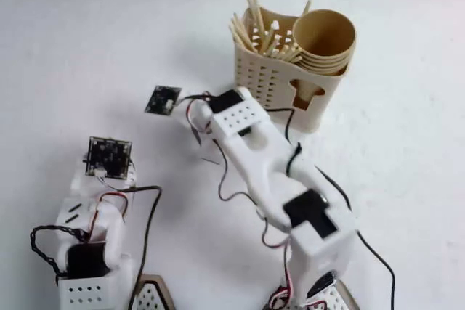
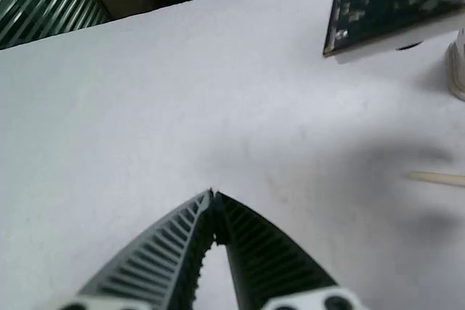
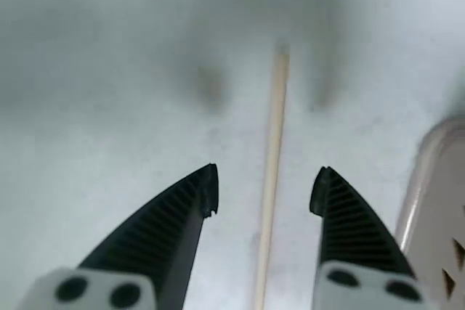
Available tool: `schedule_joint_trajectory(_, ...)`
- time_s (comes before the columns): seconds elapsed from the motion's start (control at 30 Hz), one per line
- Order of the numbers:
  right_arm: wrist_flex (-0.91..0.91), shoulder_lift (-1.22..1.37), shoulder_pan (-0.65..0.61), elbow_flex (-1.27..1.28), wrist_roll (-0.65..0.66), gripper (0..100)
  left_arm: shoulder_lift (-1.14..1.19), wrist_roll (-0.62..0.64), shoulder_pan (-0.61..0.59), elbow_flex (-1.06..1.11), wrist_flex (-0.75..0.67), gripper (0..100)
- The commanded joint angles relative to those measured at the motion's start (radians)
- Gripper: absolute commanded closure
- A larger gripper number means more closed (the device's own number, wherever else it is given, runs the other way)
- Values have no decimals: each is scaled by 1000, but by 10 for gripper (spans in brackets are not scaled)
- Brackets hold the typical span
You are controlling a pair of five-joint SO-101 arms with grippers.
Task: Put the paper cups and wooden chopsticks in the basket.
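Basket (image 3: 436, 201) close beside right gripper (image 3: 265, 190); wide passage over table (image 1: 87, 56).

White plastic arms (image 1: 254, 157) with black motors; black and red cables; ribbed, seemingly dark-grey fingers (image 3: 174, 223).

Right wrist view: chopstick (image 3: 272, 179) runs off the picture edge, far tip blurred. The basket (image 3: 436, 208) is cut by the edge, one corner visible. Left wrist view: circuit board (image 2: 389, 5) clipped at the edge. High view: right arm (image 1: 254, 150) covers the basket's near lower corner. Paper cups (image 1: 325, 41) are nested, count unclear, bottoms hidden inside the basket.
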Motion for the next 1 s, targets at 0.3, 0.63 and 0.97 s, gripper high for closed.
schedule_joint_trajectory(0.3,7,283,22,-255,12,859,-10,-9,-12,-8,-25,976)
schedule_joint_trajectory(0.63,160,375,27,-405,8,981,-10,-9,-12,-6,-25,976)
schedule_joint_trajectory(0.97,314,154,-21,-470,-51,981,-10,-9,-12,-6,-25,976)
